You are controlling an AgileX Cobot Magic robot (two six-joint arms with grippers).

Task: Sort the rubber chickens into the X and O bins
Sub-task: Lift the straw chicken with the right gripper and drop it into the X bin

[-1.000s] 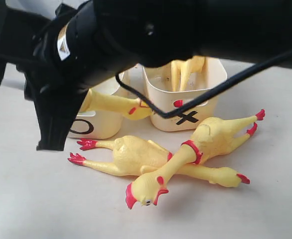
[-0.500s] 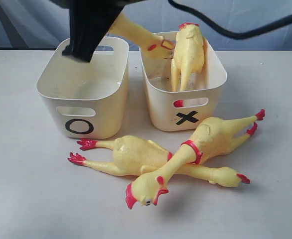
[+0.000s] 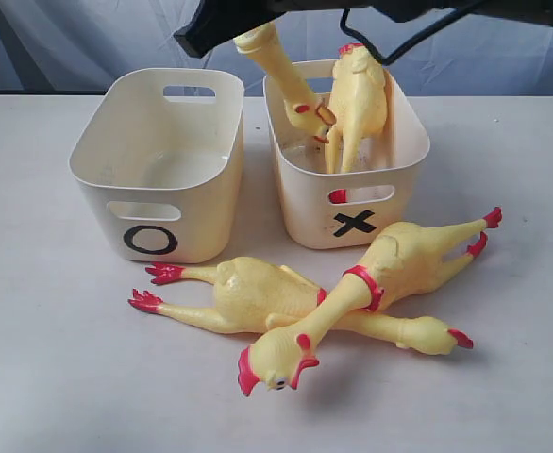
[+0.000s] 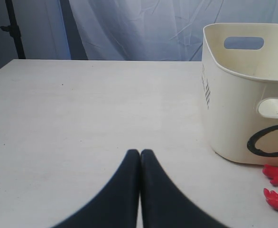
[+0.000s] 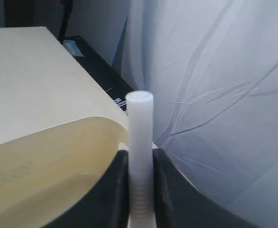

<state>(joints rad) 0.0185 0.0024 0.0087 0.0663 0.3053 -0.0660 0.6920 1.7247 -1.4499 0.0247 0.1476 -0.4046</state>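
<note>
Over the surface our right pincer clamps the white tube, which we judge firmer than the soft chicken; left pincer closed, empty.

Yellow, red, cream, black.
Four long yellow rubber chickens, red feet, combs, neck bands; one ends in a white tube. Two cream plastic rectangular tubs: one marked black O, one black X.

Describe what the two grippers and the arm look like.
Left gripper: two matte black fingers, smooth and curved, tapering to narrow tips. Right gripper: the same plain black fingers. A thin black cable loops off the black arm. No markings visible.
</note>
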